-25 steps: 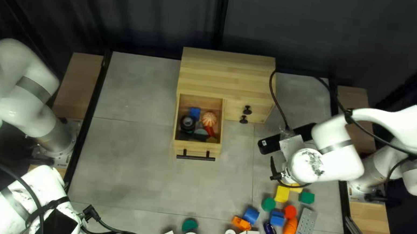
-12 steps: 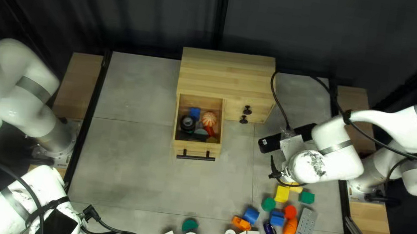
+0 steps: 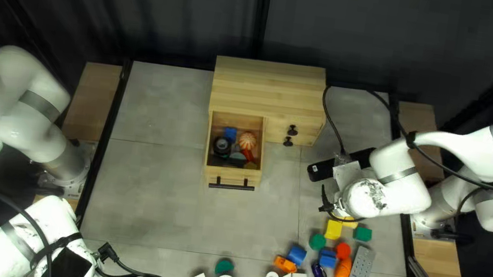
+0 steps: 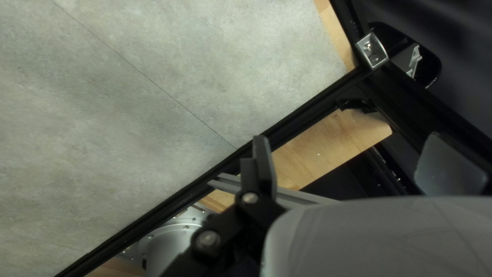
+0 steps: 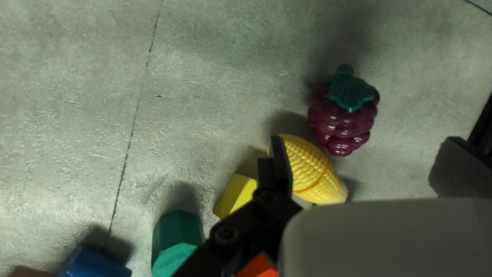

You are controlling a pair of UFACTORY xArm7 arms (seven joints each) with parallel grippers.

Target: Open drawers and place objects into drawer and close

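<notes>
So: table (image 3: pixel 149 189) has loose toys at its near edge, mostly in the right half. Right arm (image 3: pixel 407 187) is the nearer of the 2 to the work; left arm (image 3: pixel 49 82) is well off, wrist over the table's near left corner. Wooden cabinet (image 3: pixel 266 87) at the far side, 1 drawer (image 3: pixel 233 174) out and part filled. Looks like the loading step, job partway at best. Right gripper (image 5: pixel 365 139): fingers wide apart, nothing held. Left gripper (image 4: pixel 347 137): same, fingers apart, nothing in them. Toy grapes (image 5: pixel 342 115) lie ahead of the right gripper, near the middle of its gap but a bit toward the finger on the corn's side. Their long axis, stem pointing away from the gripper, runs roughly square to the closing line, so little or no wrist turn should be needed. Toy corn (image 5: pixel 312 172) is nearer, just beside that finger, long axis slanting across the gap. Yellow block (image 5: pixel 236 195) sits outside that finger. My read: grapes are the cleaner pick, need a move ahead and down. Risk: that finger clips the corn on descent.
</notes>
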